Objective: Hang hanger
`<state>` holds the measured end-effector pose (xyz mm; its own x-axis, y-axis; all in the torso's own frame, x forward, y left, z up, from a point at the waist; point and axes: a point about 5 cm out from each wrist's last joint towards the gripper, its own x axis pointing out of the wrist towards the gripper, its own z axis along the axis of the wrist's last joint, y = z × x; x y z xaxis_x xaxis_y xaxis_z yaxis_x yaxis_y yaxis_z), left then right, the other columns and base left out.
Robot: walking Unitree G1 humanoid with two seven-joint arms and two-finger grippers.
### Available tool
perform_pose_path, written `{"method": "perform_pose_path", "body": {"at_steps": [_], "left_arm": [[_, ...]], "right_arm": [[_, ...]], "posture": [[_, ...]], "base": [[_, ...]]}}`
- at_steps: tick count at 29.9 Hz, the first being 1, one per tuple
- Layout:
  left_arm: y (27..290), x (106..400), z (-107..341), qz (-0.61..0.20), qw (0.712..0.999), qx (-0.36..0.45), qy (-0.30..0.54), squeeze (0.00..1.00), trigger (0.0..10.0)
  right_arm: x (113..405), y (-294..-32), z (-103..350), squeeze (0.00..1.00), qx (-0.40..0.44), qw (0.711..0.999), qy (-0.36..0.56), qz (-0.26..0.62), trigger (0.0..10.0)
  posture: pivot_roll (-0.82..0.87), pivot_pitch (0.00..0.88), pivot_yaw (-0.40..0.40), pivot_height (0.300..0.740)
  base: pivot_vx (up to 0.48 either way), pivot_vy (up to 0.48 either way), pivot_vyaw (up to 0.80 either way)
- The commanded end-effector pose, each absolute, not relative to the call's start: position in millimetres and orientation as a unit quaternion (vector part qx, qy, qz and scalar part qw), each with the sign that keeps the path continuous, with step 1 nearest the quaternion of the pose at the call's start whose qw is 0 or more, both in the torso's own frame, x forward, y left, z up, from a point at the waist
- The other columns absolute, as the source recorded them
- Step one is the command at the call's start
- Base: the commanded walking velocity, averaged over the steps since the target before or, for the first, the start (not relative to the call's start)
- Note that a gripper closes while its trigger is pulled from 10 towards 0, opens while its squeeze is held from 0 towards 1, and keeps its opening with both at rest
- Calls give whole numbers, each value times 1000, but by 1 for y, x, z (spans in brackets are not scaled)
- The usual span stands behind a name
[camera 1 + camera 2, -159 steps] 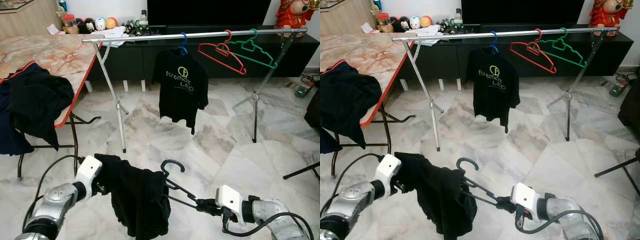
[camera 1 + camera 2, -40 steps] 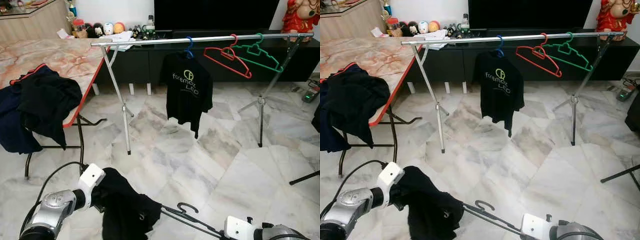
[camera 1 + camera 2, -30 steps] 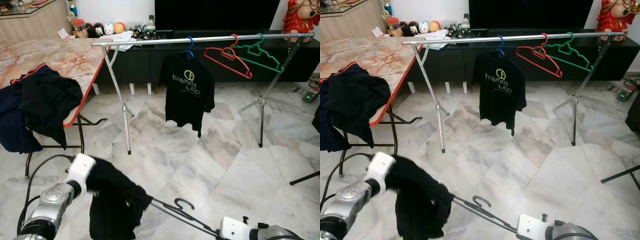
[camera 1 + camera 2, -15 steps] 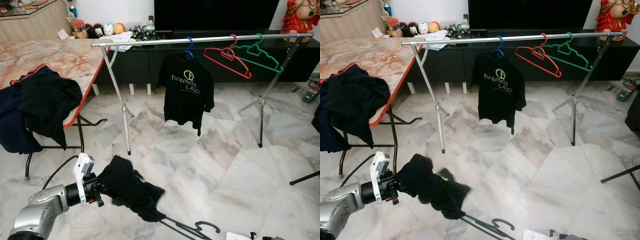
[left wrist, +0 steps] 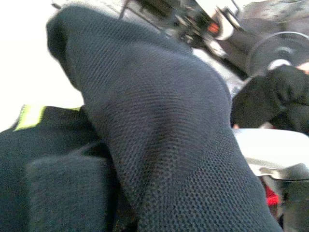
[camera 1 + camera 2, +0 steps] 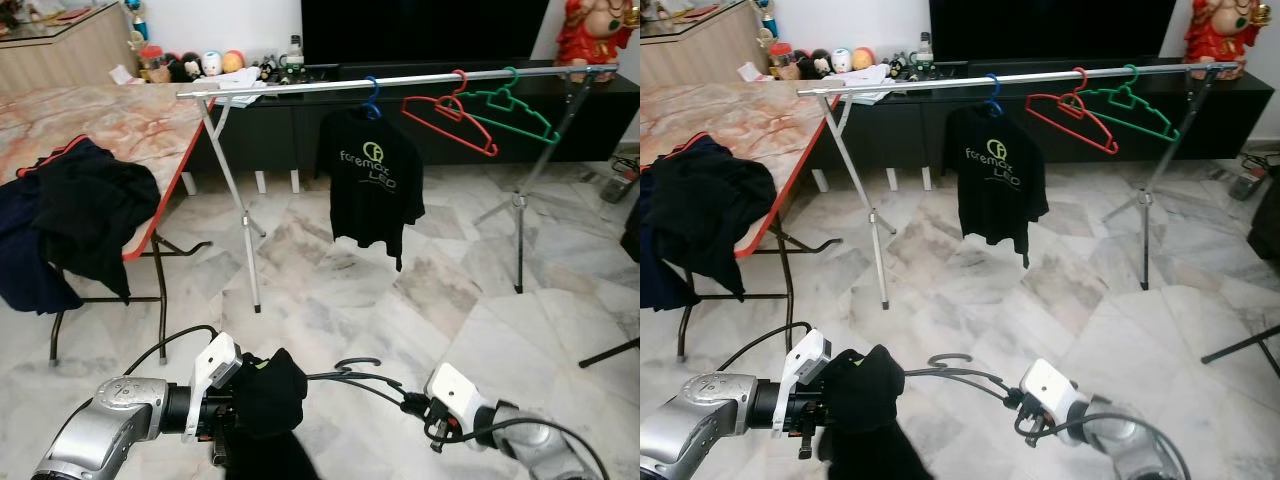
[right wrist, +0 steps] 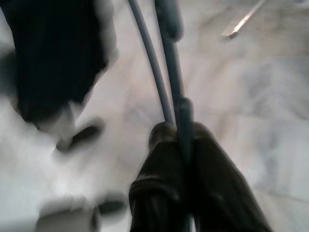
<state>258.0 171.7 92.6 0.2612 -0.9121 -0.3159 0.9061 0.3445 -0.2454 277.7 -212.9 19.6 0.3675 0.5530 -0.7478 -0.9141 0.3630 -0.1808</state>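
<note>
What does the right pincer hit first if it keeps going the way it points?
Probably the black garment bunched at the left pincer. The right pincer points leftward along the black hanger it grips, towards that cloth; depth is uncertain.

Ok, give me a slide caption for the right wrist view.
Right end effector clamped on the dark wire hanger above marble floor, black shirt alongside.

The right claw (image 7: 182,140) pinches the black hanger (image 7: 166,63), whose thin bars run off toward 12 o'clock over pale marble floor (image 7: 251,101), dark cloth (image 7: 58,53) blurred at 10 o'clock.
</note>
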Motion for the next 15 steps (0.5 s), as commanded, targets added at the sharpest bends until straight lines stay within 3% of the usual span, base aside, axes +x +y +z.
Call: {"method": "perform_pose_path", "body": {"at_steps": [1, 2, 3, 4, 5, 9, 11, 12, 13, 14, 15], "left_arm": [[170, 266, 91, -540, 818, 13, 196, 0, 0], [175, 275, 91, -504, 842, 18, 189, 0, 0], [181, 282, 92, -467, 865, 25, 181, 0, 0], [181, 282, 92, -467, 865, 25, 181, 0, 0], [187, 288, 94, -435, 883, 26, 174, 0, 0], [190, 292, 95, -419, 892, 31, 165, 0, 0], [196, 302, 97, -365, 919, 37, 147, 0, 0], [196, 303, 97, -361, 920, 36, 145, 0, 0], [195, 303, 97, -363, 919, 38, 146, 0, 0], [195, 303, 97, -363, 919, 38, 146, 0, 0], [195, 306, 98, -349, 926, 39, 141, 0, 0]], "right_arm": [[261, -215, 5, 0, -373, 671, 352, 536, 0], [250, -232, -2, 0, -419, 607, 399, 545, 0], [244, -247, -5, 0, -442, 578, 430, 534, 0], [244, -247, -5, 0, -442, 578, 430, 534, 0], [241, -259, -6, 0, -461, 567, 449, 514, 0], [240, -265, -6, 0, -475, 567, 456, 495, 0], [259, -259, -4, 0, -459, 684, 418, 383, 0], [261, -258, -3, 0, -455, 695, 414, 373, 0], [270, -251, 2, 0, -433, 739, 386, 342, 0], [270, -251, 2, 0, -433, 739, 386, 342, 0], [284, -241, 10, 0, -375, 806, 345, 301, 0]], "posture": [[3, 83, 64, 740], [5, 83, 62, 740], [6, 84, 61, 740], [6, 84, 61, 740], [3, 89, 58, 740], [3, 89, 57, 740], [-3, 96, 58, 740], [-3, 96, 58, 740], [-3, 97, 56, 740], [-3, 97, 56, 740], [-2, 97, 55, 740]], "base": [[0, 0, 0], [0, 0, 0], [0, 0, 0], [0, 0, 0], [0, 0, 0], [0, 0, 0], [0, 0, 0], [0, 0, 0], [0, 0, 0], [0, 0, 0], [0, 0, 0]]}}
